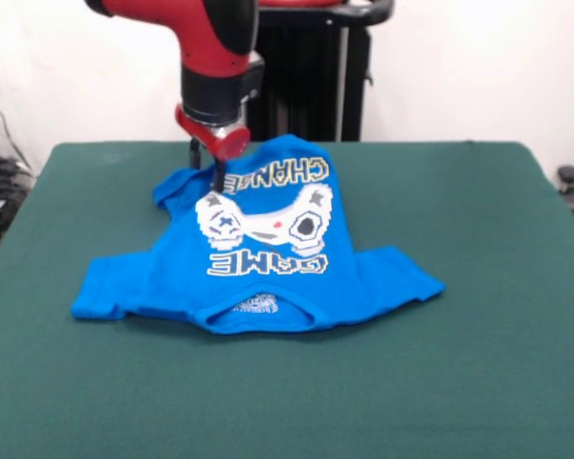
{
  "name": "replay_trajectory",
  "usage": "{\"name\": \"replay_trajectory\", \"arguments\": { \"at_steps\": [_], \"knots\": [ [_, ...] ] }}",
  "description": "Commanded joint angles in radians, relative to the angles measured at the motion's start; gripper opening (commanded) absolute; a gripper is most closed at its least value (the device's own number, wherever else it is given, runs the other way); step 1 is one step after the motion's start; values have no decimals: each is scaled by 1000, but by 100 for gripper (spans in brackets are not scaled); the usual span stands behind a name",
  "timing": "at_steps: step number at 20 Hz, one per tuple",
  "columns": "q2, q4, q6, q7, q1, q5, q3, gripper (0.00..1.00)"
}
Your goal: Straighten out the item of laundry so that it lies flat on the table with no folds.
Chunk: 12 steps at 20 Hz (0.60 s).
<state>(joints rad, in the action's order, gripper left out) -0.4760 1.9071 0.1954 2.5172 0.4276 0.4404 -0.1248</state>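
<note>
T-shirt (268, 249) collar faces camera, hem far

Bright blue T-shirt (268, 258), print side up: white-grey pixel controller, "GAME" lettering, yellow text. Spread on dark green table (478, 316), collar at the edge farthest from the claw (218, 177), both sleeves out sideways. Not flat: hem corner right under the claw bunched and folded, ripples along the hem end. Claw tip touches or just above that fold.
</note>
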Motion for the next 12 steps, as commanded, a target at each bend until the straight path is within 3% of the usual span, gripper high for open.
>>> {"name": "replay_trajectory", "arguments": {
  "at_steps": [1,8,12],
  "knots": [
    [-36,-88,140,-113,24,32,80,100],
    [-110,-50,213,-145,56,42,115,100],
    [-78,-60,188,-124,66,64,123,100]
  ]
}}
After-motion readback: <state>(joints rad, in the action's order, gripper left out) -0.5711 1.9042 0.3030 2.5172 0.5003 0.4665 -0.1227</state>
